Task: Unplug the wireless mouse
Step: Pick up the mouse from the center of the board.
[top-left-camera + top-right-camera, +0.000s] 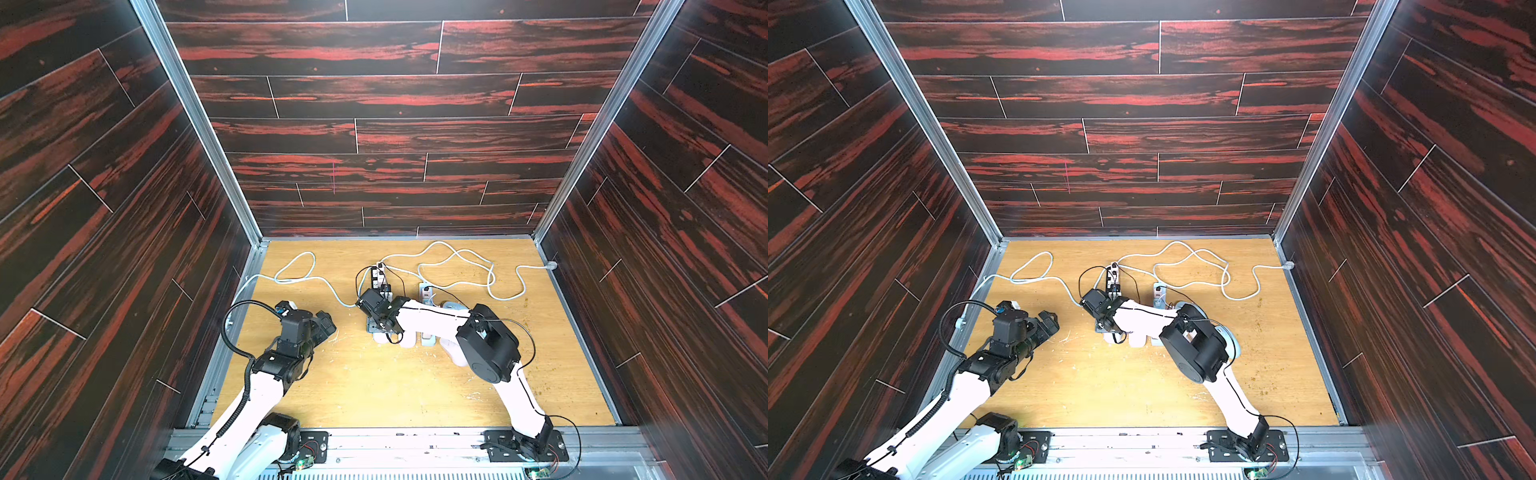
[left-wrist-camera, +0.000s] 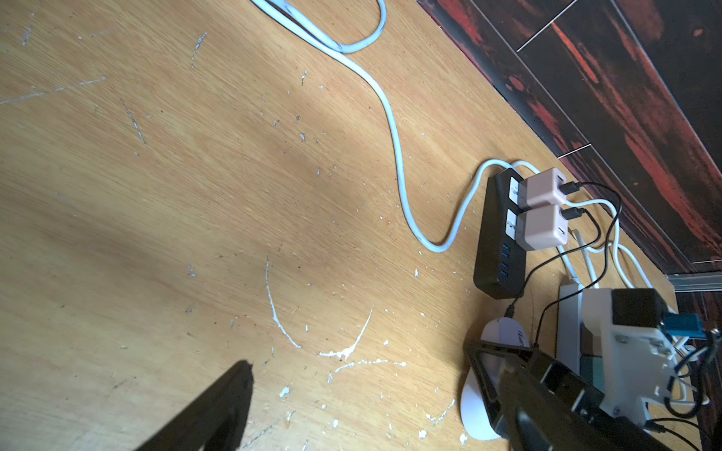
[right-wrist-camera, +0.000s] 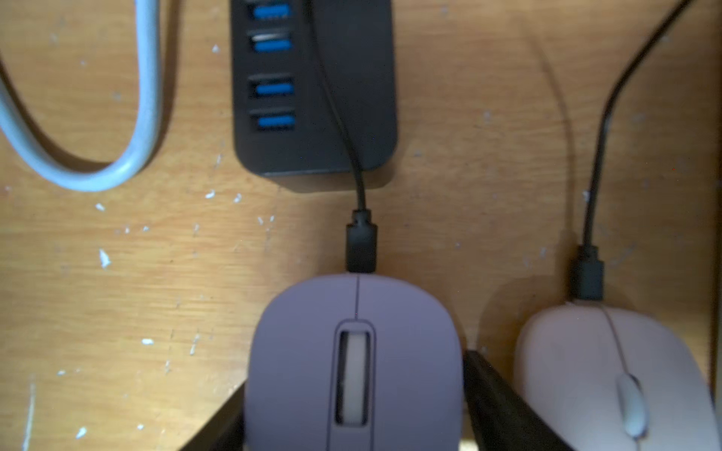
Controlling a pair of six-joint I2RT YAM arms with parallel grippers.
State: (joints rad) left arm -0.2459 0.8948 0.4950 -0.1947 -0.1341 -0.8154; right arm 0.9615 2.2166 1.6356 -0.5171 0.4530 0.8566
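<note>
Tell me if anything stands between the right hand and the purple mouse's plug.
Nothing visible does. The right hand straddles the purple mouse, and its black plug sits exposed at the mouse's front. The pink mouse lies just outside one finger, clear of that plug; the power strip lies beyond it.

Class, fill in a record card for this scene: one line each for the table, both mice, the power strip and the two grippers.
table: scratched wood
purple mouse: black plug in its front end
pink mouse: beside the purple one, apart, also plugged in
power strip: black, ahead of the purple mouse, two pink chargers in it
right gripper: jaws either side of the purple mouse; grip unclear
left gripper: open, away from both mice
</note>
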